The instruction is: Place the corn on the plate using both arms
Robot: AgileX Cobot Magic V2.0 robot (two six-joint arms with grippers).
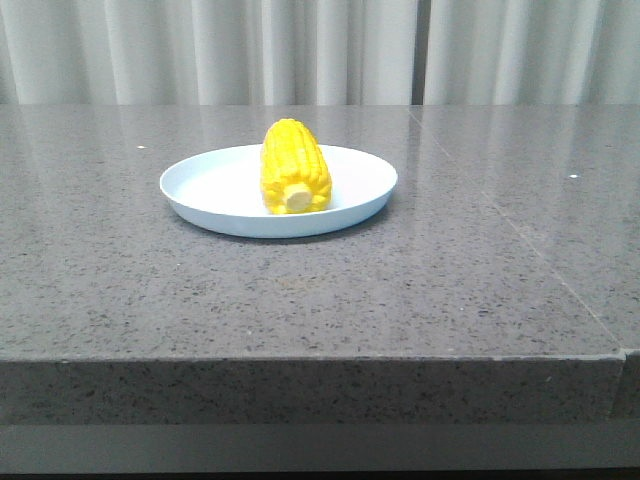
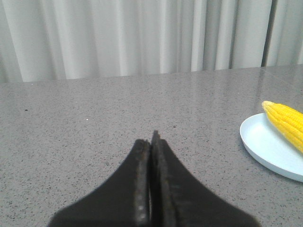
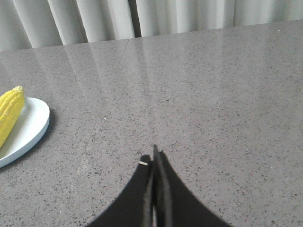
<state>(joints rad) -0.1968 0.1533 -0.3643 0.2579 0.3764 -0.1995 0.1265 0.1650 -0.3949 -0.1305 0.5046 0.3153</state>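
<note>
The yellow corn (image 1: 294, 167) lies on the pale blue-white plate (image 1: 210, 185) in the middle of the grey stone table, its cream stub end toward the front. Neither gripper shows in the front view. In the left wrist view my left gripper (image 2: 151, 141) is shut and empty, above bare table, with the plate (image 2: 265, 146) and corn (image 2: 286, 120) off to one side. In the right wrist view my right gripper (image 3: 152, 157) is shut and empty above bare table, and the plate (image 3: 31, 127) with the corn (image 3: 9, 113) sits at the frame's edge.
The grey speckled table (image 1: 450, 280) has its front edge near the bottom of the front view and a seam (image 1: 540, 250) running down its right part. White curtains (image 1: 320, 50) hang behind the table.
</note>
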